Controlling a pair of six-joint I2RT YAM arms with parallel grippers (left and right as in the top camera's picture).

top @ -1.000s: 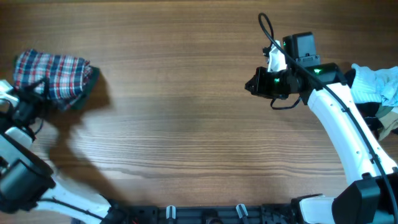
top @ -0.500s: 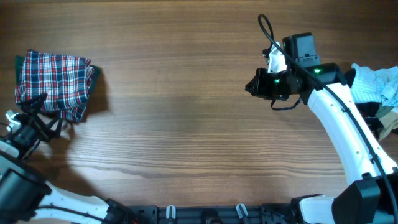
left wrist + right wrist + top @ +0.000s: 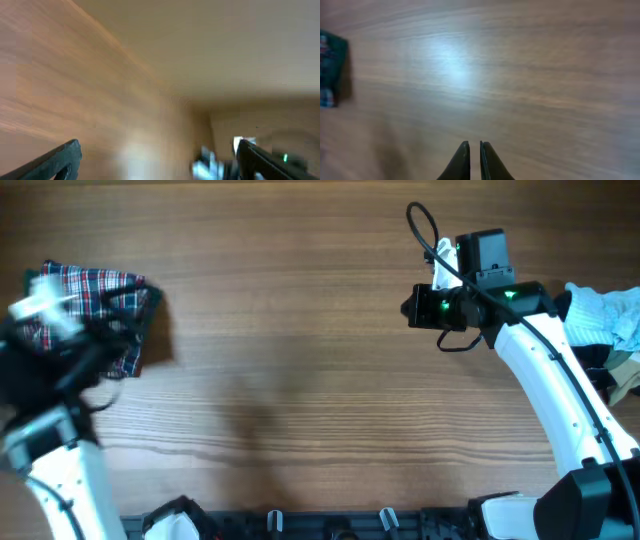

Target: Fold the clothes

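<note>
Overhead, the folded plaid garment (image 3: 115,288) lies at the table's (image 3: 300,380) far left, the blurred left arm partly over it. The left wrist view shows the left pincer (image 3: 157,149), its fingers spread wide. The right pincer (image 3: 474,147) is closed to a sliver over wood. Pale clothes (image 3: 600,315) sit at the right edge, seen only from above.

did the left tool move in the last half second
Yes. The left tool has swung away from the table's near edge: in the overhead view it was beside the plaid garment, now it is over it, blurred.
</note>
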